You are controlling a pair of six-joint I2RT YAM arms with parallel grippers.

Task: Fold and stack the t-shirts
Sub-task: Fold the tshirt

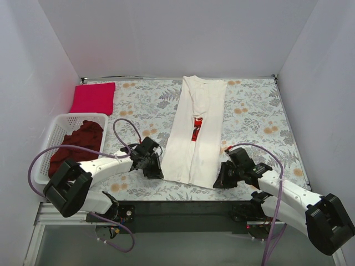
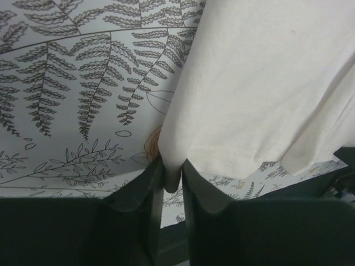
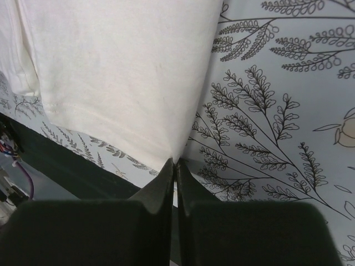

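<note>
The cream-white t-shirt (image 1: 197,130) with a red chest print lies folded lengthwise into a long strip down the middle of the table. My left gripper (image 1: 153,172) is shut on its near left hem corner (image 2: 173,166). My right gripper (image 1: 220,180) is shut on its near right hem corner (image 3: 173,155). The crimson-pink t-shirt (image 1: 93,97) lies folded at the far left. The dark maroon t-shirt (image 1: 76,144) sits crumpled in the basket.
A white lattice basket (image 1: 55,130) stands at the left edge. The floral table cloth (image 1: 255,116) covers the table. White walls close in the left, back and right sides. A black bar (image 1: 183,208) runs along the near edge.
</note>
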